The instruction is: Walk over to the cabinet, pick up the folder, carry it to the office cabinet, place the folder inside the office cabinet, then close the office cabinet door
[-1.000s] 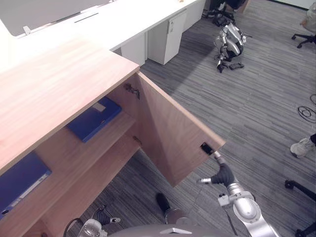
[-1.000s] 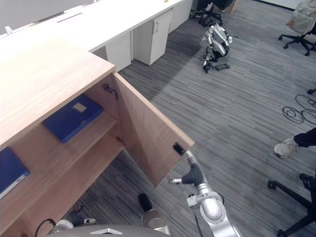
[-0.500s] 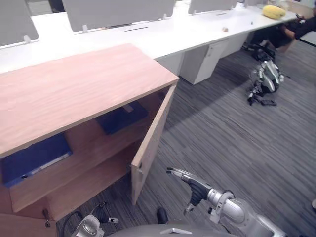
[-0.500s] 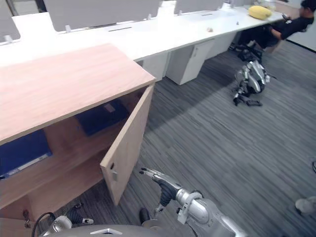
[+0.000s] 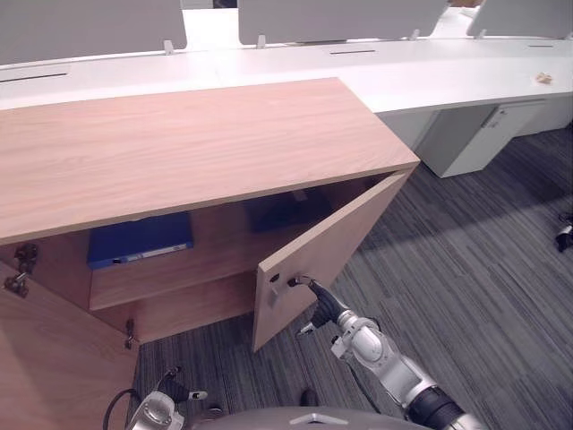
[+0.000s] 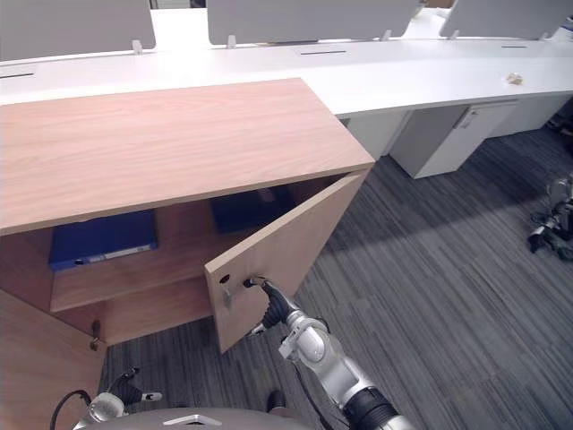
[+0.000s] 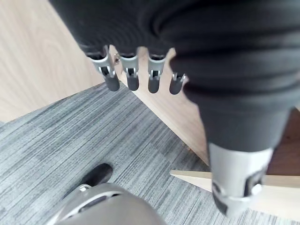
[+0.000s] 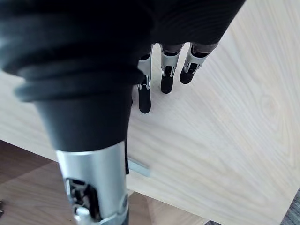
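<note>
My right hand (image 6: 270, 307), fingers straight and holding nothing, presses the half-open cabinet door (image 6: 286, 255) to swing it shut; a blue folder (image 6: 103, 240) lies shelved at ten o'clock.

My right hand (image 5: 324, 309) and left hand (image 7: 211, 70): silver dark-tipped fingers (image 8: 167, 70), dark ribbed covers; silver-grey arm (image 5: 394, 376) at five o'clock.

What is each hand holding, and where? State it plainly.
Nothing is held. The right hand presses straight fingers against the cabinet door; the left hand hangs open.
</note>
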